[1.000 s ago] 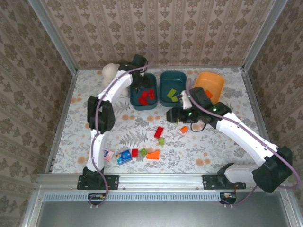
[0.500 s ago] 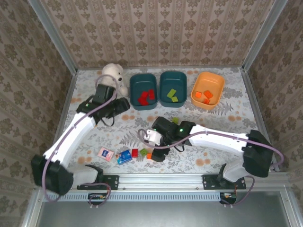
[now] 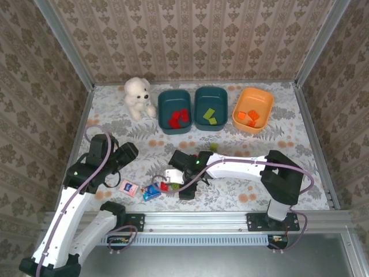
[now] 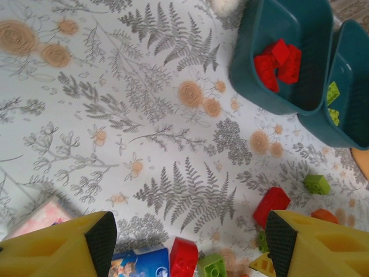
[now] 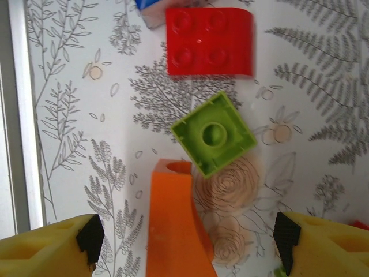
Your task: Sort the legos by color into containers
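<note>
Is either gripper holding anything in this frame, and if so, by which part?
Nothing is held. The left gripper is open above the table. The right gripper is open, with an orange lego between its jaws, untouched.

Three walls (image 3: 196, 34) papered in a beige-and-brown damask pattern close in the worktop (image 3: 109, 109), which is covered with a pale cloth printed with grey ferns and small orange flowers. Slanting aluminium posts (image 3: 64, 43) mark the back corners, and a metal rail (image 3: 196, 218) runs along the near edge. The light is soft and even, casting only faint shadows.
</note>
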Motion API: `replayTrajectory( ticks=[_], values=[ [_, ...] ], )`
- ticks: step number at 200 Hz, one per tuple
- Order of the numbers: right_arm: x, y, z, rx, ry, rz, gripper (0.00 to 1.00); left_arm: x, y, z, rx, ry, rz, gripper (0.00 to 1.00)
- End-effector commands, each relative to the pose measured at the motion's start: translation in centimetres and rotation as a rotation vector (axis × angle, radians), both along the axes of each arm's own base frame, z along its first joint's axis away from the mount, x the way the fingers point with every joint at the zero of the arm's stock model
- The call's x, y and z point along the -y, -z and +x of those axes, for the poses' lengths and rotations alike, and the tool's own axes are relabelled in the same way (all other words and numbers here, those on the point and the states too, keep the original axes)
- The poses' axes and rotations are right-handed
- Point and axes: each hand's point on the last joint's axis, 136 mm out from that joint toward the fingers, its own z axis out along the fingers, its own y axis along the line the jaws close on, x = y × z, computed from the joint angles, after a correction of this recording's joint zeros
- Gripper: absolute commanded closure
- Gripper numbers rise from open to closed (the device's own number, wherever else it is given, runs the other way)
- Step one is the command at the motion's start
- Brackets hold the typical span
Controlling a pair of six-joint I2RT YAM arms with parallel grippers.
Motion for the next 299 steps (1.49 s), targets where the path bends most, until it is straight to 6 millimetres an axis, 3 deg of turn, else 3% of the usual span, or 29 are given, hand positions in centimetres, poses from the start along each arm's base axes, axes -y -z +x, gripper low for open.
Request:
replayTrajectory(
  ticks=[1, 74, 107, 124, 157, 180, 198, 224, 250, 274, 299],
  values=[
    [-0.7, 0.8, -0.3, 0.002, -0.028, -0.029, 0.2, -1.0, 1.2, -1.0, -0.053, -0.046, 0.022, 0.28],
    [-0.6, 3.6, 1.3, 0.059, 0.053, -0.108, 0.33, -0.9, 1.6, -0.7, -0.055, -0.046, 0.02, 0.29],
    [-0.3, 4.0, 1.5, 0.066, 0.076, -0.118, 0.48, -0.6, 1.6, -0.4, -0.053, -0.04, 0.014, 0.3],
    [-0.1, 4.1, 1.5, 0.069, 0.08, -0.122, 0.6, -0.3, 1.5, -0.2, -0.048, -0.028, 0.005, 0.3],
    [-0.1, 2.7, 1.7, 0.079, 0.105, -0.091, 0.78, 0.4, 1.5, 0.3, -0.042, 0.003, -0.002, 0.31],
    [0.5, 0.7, 2.1, 0.089, 0.167, -0.052, 0.8, 1.5, 1.4, 1.0, -0.036, 0.053, -0.007, 0.31],
    [1.5, -1.7, 3.2, 0.096, 0.258, 0.003, 0.82, 3.5, 1.1, 1.8, -0.013, 0.137, -0.017, 0.31],
    [4.5, -6.5, 6.8, 0.113, 0.479, 0.13, 0.83, 8.4, 1.0, 3.0, -0.001, 0.315, -0.037, 0.31],
    [9.9, -10.7, 12.8, 0.136, 0.785, 0.265, 0.83, 14.2, 0.5, 4.1, 0.012, 0.511, -0.02, 0.32],
    [16.5, -12.3, 19.1, 0.148, 1.091, 0.333, 0.83, 19.3, 0.5, 4.9, -0.001, 0.672, -0.019, 0.32],
    [23.2, -13.2, 26.0, 0.168, 1.391, 0.423, 0.84, 22.9, 0.3, 6.2, 0.0, 0.767, -0.032, 0.33]
  ],
)
